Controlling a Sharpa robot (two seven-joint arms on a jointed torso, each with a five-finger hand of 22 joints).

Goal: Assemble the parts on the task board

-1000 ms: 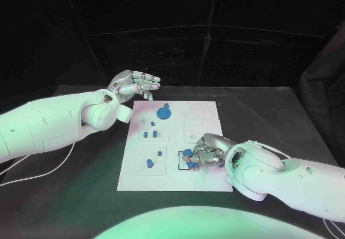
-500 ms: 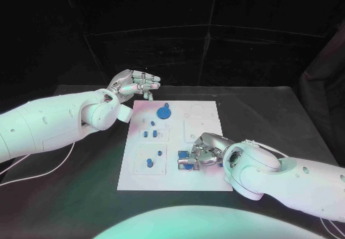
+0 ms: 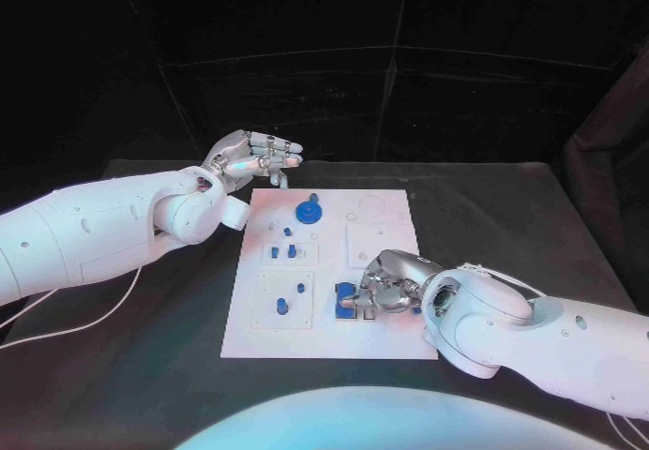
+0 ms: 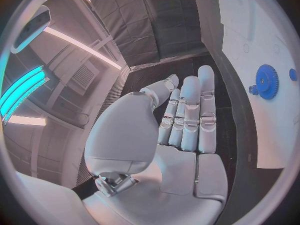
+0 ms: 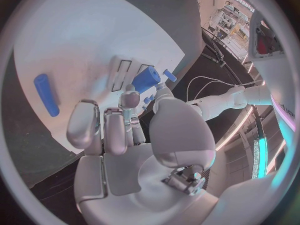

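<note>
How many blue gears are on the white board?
1. The blue gear sits at the far end of the task board, near the left hand. The other blue pieces are small pegs and blocks; the right hand may hide more.

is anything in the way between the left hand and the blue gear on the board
Nothing visible. The left hand hangs above the table past the far left corner of the task board, holding nothing, and the blue gear lies uncovered on the board's far part, with bare board between them.
</note>
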